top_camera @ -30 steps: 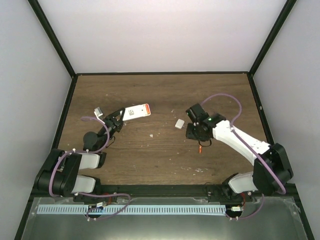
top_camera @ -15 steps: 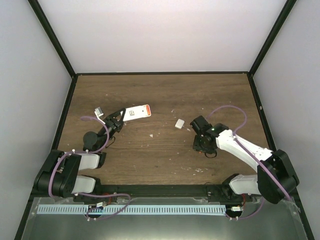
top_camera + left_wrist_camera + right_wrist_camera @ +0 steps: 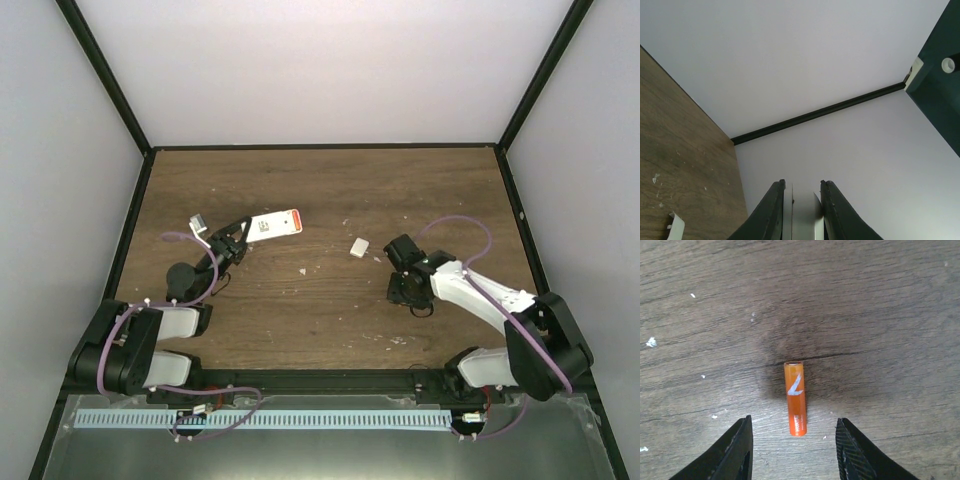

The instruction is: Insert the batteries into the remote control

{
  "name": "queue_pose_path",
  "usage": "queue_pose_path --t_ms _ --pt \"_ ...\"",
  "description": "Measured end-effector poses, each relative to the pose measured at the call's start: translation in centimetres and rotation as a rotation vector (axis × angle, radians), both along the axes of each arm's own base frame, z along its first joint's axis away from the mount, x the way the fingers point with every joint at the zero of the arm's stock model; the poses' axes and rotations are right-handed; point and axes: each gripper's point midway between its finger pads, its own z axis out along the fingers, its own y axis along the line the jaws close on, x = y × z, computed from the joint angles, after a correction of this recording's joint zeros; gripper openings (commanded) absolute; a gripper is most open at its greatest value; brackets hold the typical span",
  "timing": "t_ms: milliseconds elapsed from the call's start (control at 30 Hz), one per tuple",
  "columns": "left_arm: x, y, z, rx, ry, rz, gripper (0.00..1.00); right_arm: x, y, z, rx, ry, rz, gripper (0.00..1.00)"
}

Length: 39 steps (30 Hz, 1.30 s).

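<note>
My right tool (image 3: pixel 793 441) is spread, straddling a battery (image 3: pixel 795 398) that lies mid-frame on the desk (image 3: pixel 890 315). I should drop squarely and close across its middle. My left tool (image 3: pixel 236 240) pinches the remote (image 3: pixel 274 225), upper left.

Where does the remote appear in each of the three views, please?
Top external: left of centre, the remote gripped at its near end by the left hand.
Left wrist: bottom centre, the remote is the white slab in the hand's grip.
Right wrist: not in it.
Shared landmark: the wooden table, visible in all three.
</note>
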Motion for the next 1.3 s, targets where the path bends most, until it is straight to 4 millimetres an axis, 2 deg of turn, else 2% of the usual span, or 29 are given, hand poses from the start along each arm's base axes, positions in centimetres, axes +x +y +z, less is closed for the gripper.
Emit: queue_pose_path --t_ms 300,533,800,1300 --pt "0.0 0.0 0.0 0.000 0.000 0.000 0.00 0.1 0.0 -1.1 0.027 0.007 0.014 0.36" --pt "0.0 0.0 0.0 0.000 0.000 0.000 0.00 0.1 0.2 -2.0 0.022 0.026 0.041 0.29" --pt "0.0 0.0 0.0 0.000 0.000 0.000 0.00 0.0 0.2 -2.1 0.018 0.031 0.052 0.24" --pt "0.0 0.0 0.0 0.000 0.000 0.001 0.00 0.0 0.5 -2.3 0.030 0.035 0.063 0.04"
